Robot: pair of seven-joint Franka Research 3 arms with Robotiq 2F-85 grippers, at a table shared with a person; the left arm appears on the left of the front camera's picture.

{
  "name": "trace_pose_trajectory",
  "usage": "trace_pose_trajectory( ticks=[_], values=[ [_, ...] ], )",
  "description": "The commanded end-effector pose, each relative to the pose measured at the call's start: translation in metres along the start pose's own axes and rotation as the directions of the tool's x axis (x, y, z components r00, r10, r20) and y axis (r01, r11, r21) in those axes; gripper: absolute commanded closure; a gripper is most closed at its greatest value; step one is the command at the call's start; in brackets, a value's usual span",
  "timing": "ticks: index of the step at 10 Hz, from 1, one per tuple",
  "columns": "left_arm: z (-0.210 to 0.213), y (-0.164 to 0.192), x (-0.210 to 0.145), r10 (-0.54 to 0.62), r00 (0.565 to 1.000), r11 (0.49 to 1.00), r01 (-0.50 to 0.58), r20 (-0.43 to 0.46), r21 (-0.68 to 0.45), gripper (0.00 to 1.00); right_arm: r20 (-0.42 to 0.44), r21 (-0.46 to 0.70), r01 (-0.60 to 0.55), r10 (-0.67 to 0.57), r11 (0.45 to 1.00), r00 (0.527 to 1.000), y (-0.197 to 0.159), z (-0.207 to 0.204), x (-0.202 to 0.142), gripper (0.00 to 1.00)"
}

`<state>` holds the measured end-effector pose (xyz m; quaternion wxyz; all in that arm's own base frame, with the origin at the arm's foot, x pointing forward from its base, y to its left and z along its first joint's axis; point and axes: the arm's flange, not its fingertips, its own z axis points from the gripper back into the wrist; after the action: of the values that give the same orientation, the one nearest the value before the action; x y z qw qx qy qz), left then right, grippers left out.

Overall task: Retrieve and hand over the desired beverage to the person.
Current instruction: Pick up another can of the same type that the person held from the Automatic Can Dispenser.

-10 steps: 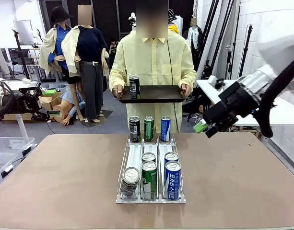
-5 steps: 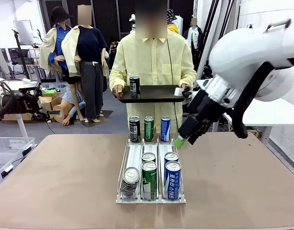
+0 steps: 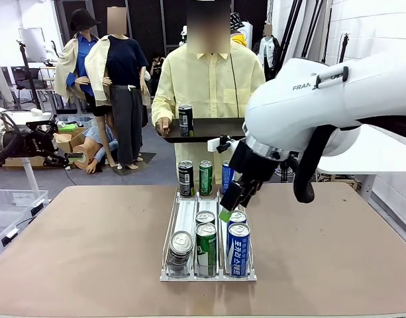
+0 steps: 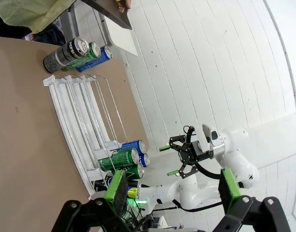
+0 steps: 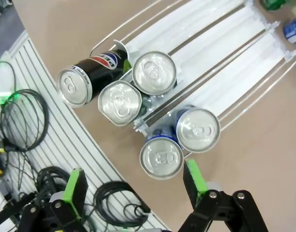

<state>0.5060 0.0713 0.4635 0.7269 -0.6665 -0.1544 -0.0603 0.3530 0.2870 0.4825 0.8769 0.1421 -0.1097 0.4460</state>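
Observation:
The person stands at the far side holding a black tray with one black can on it. A white wire rack holds a black can tilted forward, two green cans and two blue cans. My right gripper hangs open just above the rear blue can. From the right wrist, the open right gripper looks down on the blue can tops. My left gripper is open and holds nothing, far from the rack.
Three upright cans, black, green and blue, stand on the table past the rack's far end. The brown table spreads wide on both sides. A grooved strip with cables runs along the near edge.
My right arm has swung in from the right, leftward and down, to hang over the rack's blue lane. Its jaws stayed open. The person and tray have not moved.

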Motion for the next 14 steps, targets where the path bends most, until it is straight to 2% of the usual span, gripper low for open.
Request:
trace_pose_trajectory(
  ticks=[1, 5, 6, 10, 14],
  values=[
    [0.001, -0.002, -0.001, -0.002, 1.0, 1.0, 0.002, 0.005, 0.01, 0.0, -0.02, -0.043, -0.011, 0.011, 0.999, 1.0, 0.007, -0.006, 0.019, 0.0],
    [0.001, -0.002, -0.001, -0.002, 1.0, 1.0, 0.002, 0.005, 0.01, 0.0, -0.104, -0.036, -0.074, 0.069, 0.997, 0.992, 0.021, -0.025, 0.034, 0.0],
    [0.001, -0.002, -0.001, -0.002, 1.0, 1.0, 0.002, 0.005, 0.01, 0.0, -0.053, -0.035, -0.056, 0.054, 0.998, 0.997, 0.014, -0.017, 0.023, 0.0],
    [0.001, -0.002, -0.001, -0.002, 1.0, 1.0, 0.002, 0.005, 0.01, 0.0, -0.053, -0.035, -0.056, 0.054, 0.998, 0.997, 0.014, -0.017, 0.023, 0.0],
    [0.001, -0.002, -0.001, -0.002, 1.0, 1.0, 0.002, 0.005, 0.01, 0.0, -0.126, -0.041, -0.147, 0.141, 0.988, 0.982, 0.024, -0.017, 0.049, 0.0]
  ],
)
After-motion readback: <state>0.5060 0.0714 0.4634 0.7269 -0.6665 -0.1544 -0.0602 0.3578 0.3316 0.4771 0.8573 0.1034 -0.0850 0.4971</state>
